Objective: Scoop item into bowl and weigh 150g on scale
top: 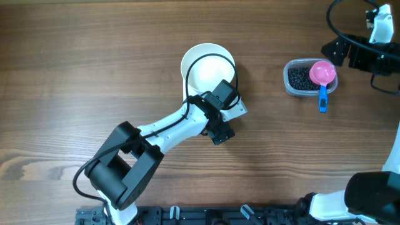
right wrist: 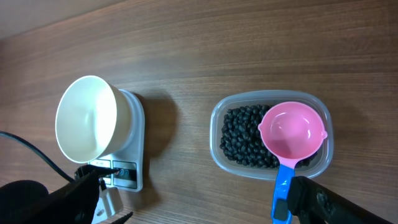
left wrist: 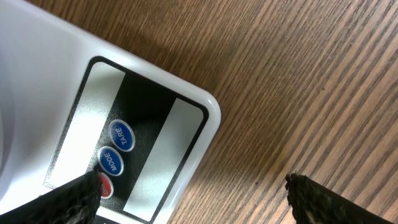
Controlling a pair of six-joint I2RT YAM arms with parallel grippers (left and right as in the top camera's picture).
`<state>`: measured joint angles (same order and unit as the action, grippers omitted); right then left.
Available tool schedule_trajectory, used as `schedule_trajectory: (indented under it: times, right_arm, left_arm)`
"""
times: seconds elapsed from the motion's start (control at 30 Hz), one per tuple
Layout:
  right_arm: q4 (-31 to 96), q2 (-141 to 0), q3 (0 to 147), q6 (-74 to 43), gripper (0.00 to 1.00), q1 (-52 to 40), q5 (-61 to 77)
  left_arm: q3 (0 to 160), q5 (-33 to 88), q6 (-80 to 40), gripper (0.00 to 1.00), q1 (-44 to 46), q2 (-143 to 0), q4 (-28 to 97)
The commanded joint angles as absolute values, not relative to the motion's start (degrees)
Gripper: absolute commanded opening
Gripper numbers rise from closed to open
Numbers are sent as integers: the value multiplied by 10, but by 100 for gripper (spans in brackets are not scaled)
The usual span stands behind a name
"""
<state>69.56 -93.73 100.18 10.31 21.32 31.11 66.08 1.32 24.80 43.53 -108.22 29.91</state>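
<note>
Left hand [left wrist: 199, 210] gapes over scale's [left wrist: 56, 81] robot-facing button end.

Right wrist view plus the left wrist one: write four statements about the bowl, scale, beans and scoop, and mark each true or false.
1. The bowl sits on the scale. True.
2. The bowl already holds beans. False: its inside is bare white, and the beans are all in the clear tub.
3. The pink scoop rests across the clear tub, with nothing in its cup. True.
4. The left gripper is shut on the scoop. False: it is open above the button end of the scale, holding nothing.
</note>
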Motion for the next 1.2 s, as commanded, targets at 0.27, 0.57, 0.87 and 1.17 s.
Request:
schedule_trajectory:
  times: [0.27,0.57,0.87,1.17]
  right_arm:
    - [694,-943,998,99,100,212,324]
    - [694,-943,998,99,100,212,324]
    - [694,-943,998,99,100,212,324]
    - [694,-943,998,99,100,212,324]
  left_arm:
    - [648,126,118,100,443,-958,307]
    - [648,150,-44,100,434,-921,329]
    - [650,326,-89,100,292,-881,326]
    - [650,400,-127,100,87,-847,299]
